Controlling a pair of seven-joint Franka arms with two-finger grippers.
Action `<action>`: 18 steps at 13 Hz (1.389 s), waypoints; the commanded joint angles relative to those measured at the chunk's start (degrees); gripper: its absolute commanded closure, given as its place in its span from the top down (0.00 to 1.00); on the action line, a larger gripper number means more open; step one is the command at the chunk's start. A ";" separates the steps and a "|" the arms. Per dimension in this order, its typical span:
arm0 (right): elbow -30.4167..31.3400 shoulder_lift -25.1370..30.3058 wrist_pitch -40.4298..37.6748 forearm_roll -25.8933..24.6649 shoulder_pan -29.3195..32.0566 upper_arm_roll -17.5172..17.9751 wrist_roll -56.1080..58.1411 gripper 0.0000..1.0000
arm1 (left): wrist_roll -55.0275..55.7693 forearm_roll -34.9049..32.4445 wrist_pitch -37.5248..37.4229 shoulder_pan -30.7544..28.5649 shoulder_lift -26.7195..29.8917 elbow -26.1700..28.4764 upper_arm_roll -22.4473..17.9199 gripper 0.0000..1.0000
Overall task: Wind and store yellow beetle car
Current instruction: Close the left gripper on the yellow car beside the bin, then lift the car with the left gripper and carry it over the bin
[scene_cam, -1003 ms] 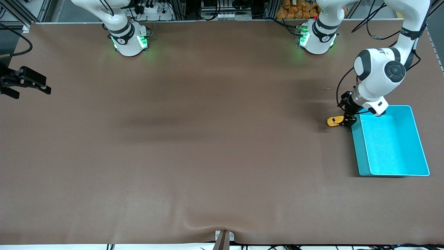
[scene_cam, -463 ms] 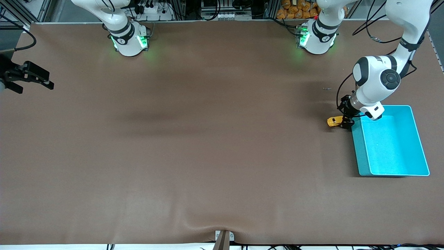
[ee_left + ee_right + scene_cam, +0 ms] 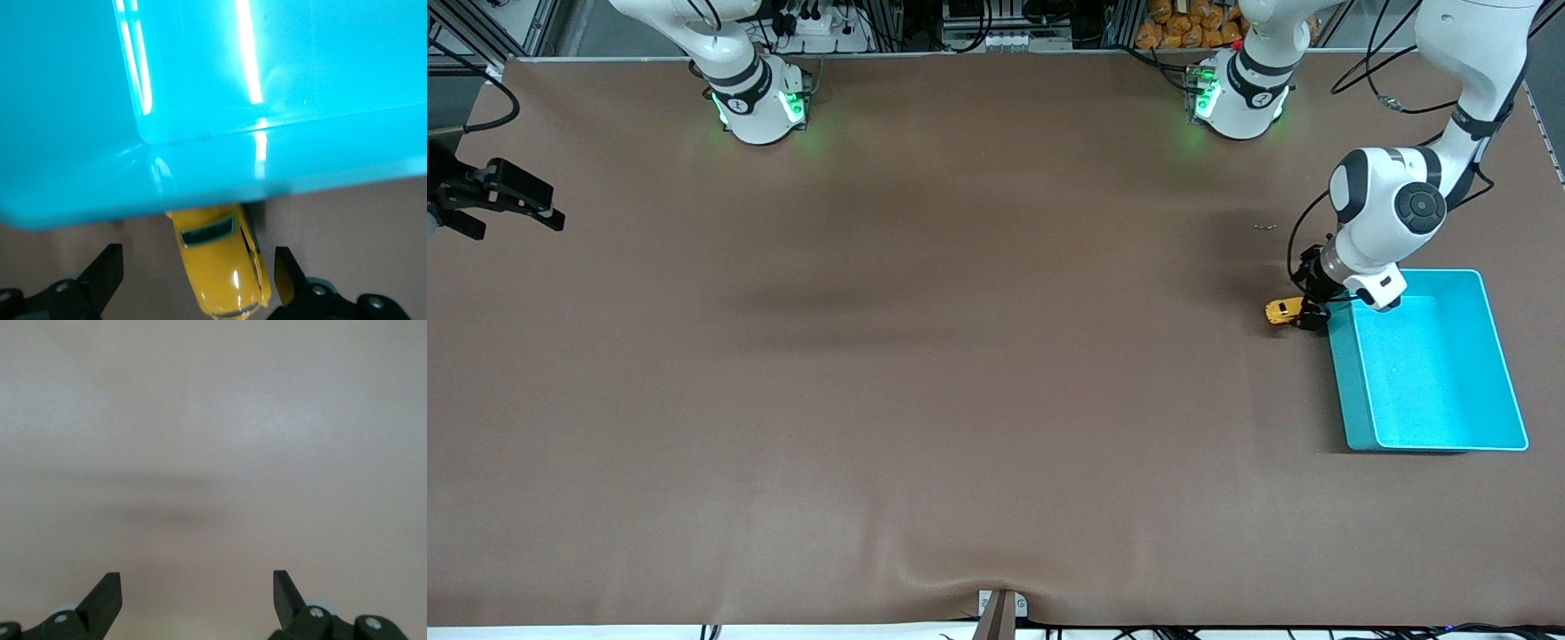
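Left gripper down at the car, bin empty

Turquoise bin holds nothing; the left gripper sits low just beside its corner, fingers spread wide either side of the yellow beetle car, not clamped. Car rests on the table against the bin wall. Right gripper waits, released, at the right arm's end.

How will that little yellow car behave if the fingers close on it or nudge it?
The yellow beetle car looks hard and glossy, so it is probably stiff but a bit slippery. It stands on wheels beside the turquoise bin, so a nudge would likely roll it. The open left gripper straddles it.
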State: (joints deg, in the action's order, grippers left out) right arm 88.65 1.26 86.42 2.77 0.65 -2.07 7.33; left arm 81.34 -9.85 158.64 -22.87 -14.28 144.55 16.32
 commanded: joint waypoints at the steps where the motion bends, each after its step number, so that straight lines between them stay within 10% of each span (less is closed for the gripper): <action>1: 1.09 1.11 0.15 -1.19 -0.03 -0.12 -0.74 1.00 | 0.67 -2.98 1.41 -1.74 -1.36 -0.49 0.29 1.00; 2: 1.09 1.11 0.15 -1.19 -0.29 -0.12 -0.74 1.00 | 0.75 -2.98 1.50 -1.74 -1.80 -0.93 0.29 1.00; 4: 1.00 1.11 0.15 -1.28 -0.39 -0.21 -0.74 1.00 | 1.01 -3.16 1.41 -1.74 -1.45 -1.02 0.29 0.24; 5: 1.00 1.02 0.06 -1.28 -0.30 -0.21 -0.74 1.00 | 1.28 -3.16 1.41 -1.74 -1.10 -1.11 0.29 0.14; 14: 1.00 1.02 0.32 -2.69 -1.09 -0.65 1.02 1.00 | 3.92 -3.33 -2.10 -0.95 7.32 -1.28 6.79 0.00; 18: 1.09 1.02 0.41 -2.51 -1.09 -0.65 0.93 1.00 | 2.52 -3.42 -15.16 -1.12 9.27 -10.31 9.69 0.00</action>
State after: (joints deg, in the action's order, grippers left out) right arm 88.74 1.26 86.48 0.93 0.38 -2.14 8.00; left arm 83.67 -11.52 150.60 -23.67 -6.35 138.90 25.68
